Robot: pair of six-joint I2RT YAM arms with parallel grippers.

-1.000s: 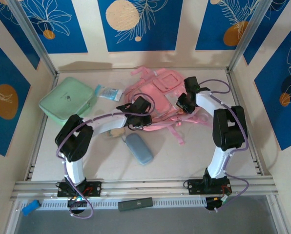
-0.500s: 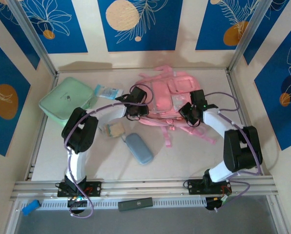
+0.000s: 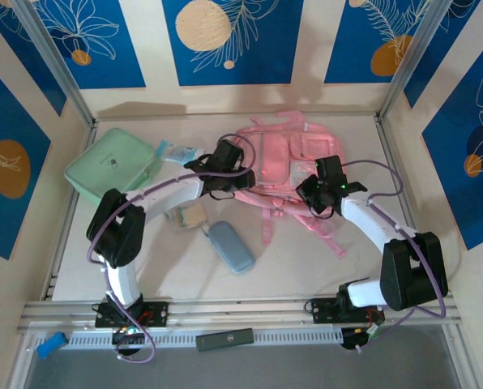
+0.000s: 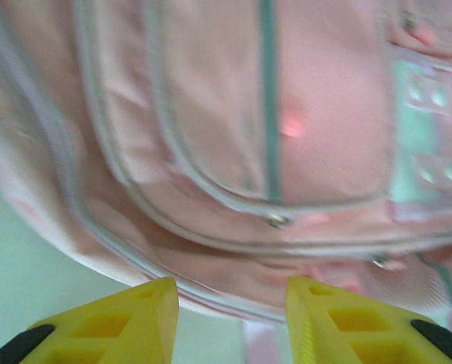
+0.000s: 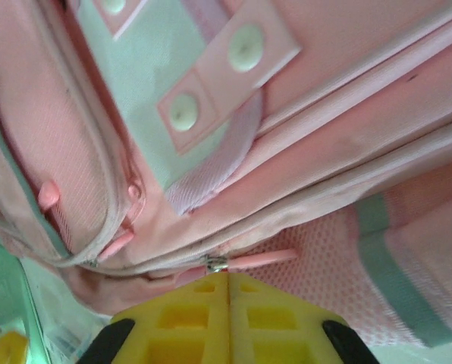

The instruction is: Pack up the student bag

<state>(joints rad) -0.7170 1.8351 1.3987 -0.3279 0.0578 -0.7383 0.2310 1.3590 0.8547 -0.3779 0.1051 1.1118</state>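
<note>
Since a second ago the pink bag [image 3: 278,154] has spread flatter, at the far middle of the table [image 3: 322,259]. The left gripper [image 4: 230,296] is released at its left edge. The right gripper [image 5: 227,287] is clenched just beside a zip pull [image 5: 260,259]; if it pinches it, one cannot tell.

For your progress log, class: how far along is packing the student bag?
Done: nothing visibly packed; the student bag lies flat. In hand: open left gripper at its edge, shut right gripper by a zip pull. Left: mint case, blue pouch and packet lie outside.
</note>
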